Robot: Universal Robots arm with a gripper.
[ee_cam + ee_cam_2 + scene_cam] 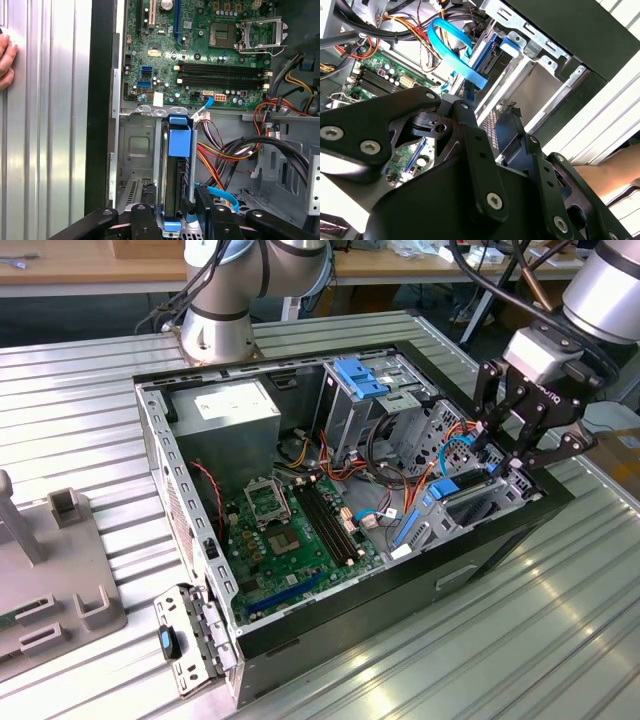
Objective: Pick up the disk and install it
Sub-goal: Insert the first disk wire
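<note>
Nearly done: the disk [176, 170] stood on edge in the bay [135, 145].
It sat between the gripper's [173, 206] jaws, deep in its slot, blue rail end showing; whether the jaws clamped it or merely flanked it could not be told.

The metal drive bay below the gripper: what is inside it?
The disk stands on edge inside the bay, with its blue carrier rail showing. The gripper covers one end, so that part cannot be seen.
</note>
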